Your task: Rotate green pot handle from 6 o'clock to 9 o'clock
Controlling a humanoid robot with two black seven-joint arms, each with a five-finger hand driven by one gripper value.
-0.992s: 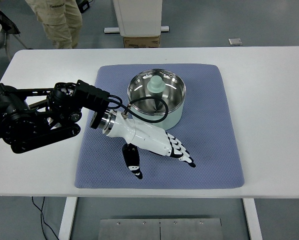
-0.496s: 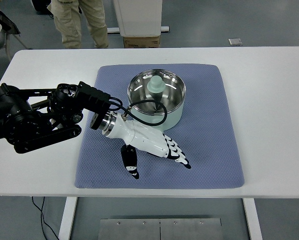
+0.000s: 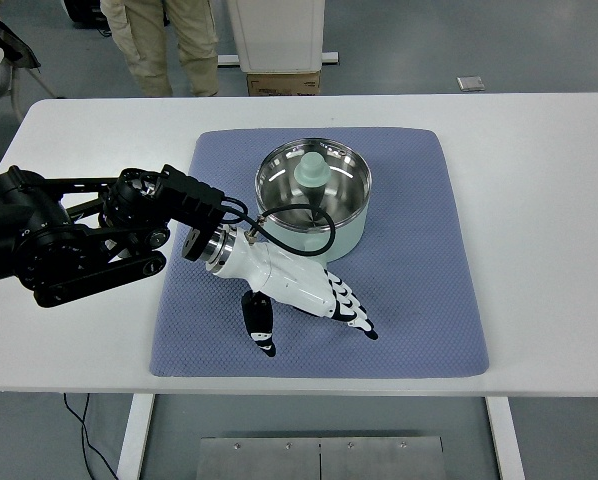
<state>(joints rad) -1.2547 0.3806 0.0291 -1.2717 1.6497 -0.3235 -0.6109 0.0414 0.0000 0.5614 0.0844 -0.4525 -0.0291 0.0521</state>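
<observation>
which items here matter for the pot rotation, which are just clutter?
Job:
- green pot, on the mat
- left hand, fingers open, low over the mat by the pot's near side

Just there:
- blue mat under the pot
- white table
- cardboard box on the floor
- person standing behind the table

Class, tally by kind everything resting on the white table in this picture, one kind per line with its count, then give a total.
Pot: 1
Blue mat: 1
Robot hand, the left hand: 1
Total: 3
</observation>
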